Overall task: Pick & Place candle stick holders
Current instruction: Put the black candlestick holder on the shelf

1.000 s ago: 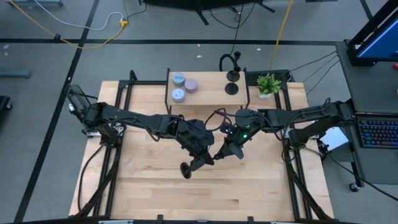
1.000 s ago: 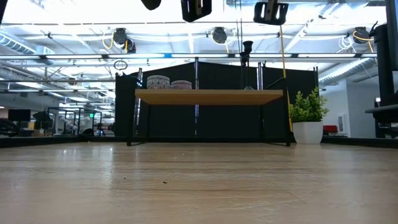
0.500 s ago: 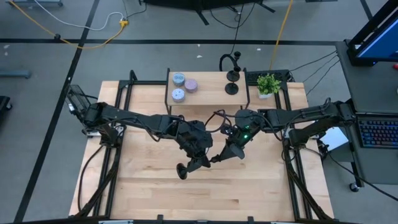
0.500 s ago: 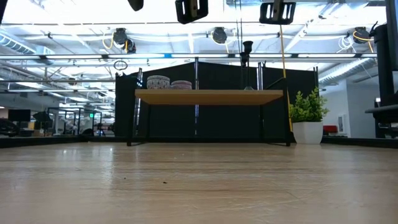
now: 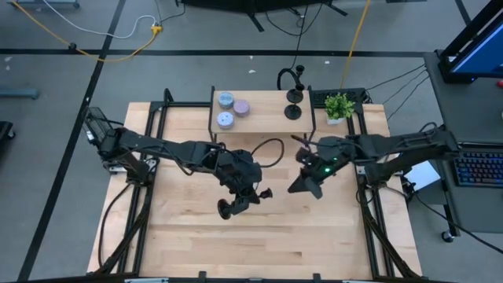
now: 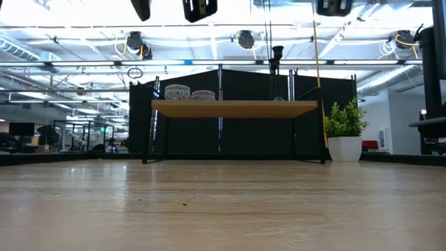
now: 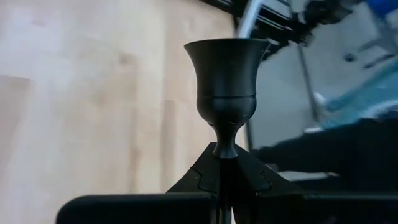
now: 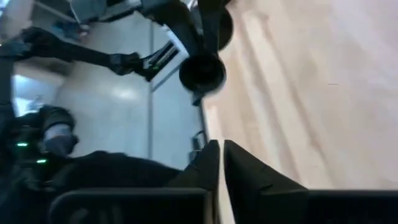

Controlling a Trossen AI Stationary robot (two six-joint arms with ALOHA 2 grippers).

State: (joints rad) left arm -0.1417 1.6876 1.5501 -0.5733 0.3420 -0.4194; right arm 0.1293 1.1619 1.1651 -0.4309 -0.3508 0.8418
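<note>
One black candle stick holder (image 7: pixel 225 93) is lifted above the table's middle, with my left gripper (image 5: pixel 253 196) shut on it. Its cup (image 5: pixel 266 192) points toward the right and its disc base (image 5: pixel 225 208) toward the near left. My right gripper (image 5: pixel 297 189) hangs shut and empty a little to the right of it; its wrist view looks along its fingers (image 8: pixel 208 165) at the holder's cup (image 8: pixel 202 71). Two more black holders (image 5: pixel 293 110) stand by their bases on the raised shelf (image 5: pixel 263 124) at the far side. My left gripper pinches the holder's thin stem just below the cup (image 7: pixel 225 149) between its two fingers. The fingers slant down from the table's left and lie across the stem. The holder is clear of the table and lies tilted, nearly level.
On the shelf's left part sit three round candle tins (image 5: pixel 228 110). A small potted plant (image 5: pixel 339 106) stands at the shelf's right end. The low view shows the shelf (image 6: pixel 233 108) on black legs at the far side and bare wood in front of it.
My right gripper, which stood right beside the left one at the holder's cup end, has drawn back toward the table's right edge with nothing in it. My left gripper has carried the holder a little toward the left, still clear of the table.
</note>
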